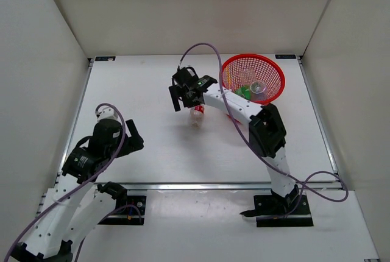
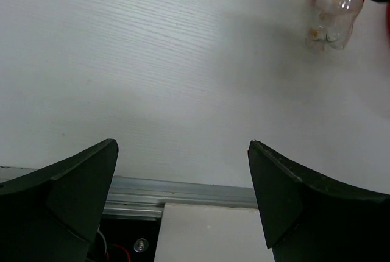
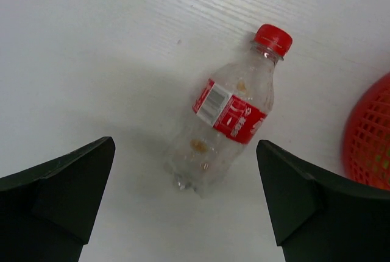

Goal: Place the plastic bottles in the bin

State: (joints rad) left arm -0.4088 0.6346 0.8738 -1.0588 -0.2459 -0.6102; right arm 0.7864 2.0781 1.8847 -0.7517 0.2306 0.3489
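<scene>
Top external: red mesh bin [image 1: 226,74] at far right of the table [image 1: 140,91]. Inside it a green bottle [image 1: 243,92] and a clear bottle [image 1: 256,85] show; cannot count more through the lattice. Red-capped bottle [image 1: 197,114] lies on the table left of the bin, slightly nearer, under the right gripper [image 1: 181,99]. Left gripper [image 1: 131,138] parked near left, carrying nothing.

Left wrist: left gripper [image 2: 183,143] fingers spread, bare table between them. Red-capped bottle [image 2: 332,21] visible far right.

Right wrist: right gripper [image 3: 186,143] fingers wide apart, above the red-capped bottle [image 3: 225,128], not gripping. Bottle on its side, cap pointing away. Bin [image 3: 372,140] at right edge.

Judgement: task well along; this bottle is the only one seen left on the table.
</scene>
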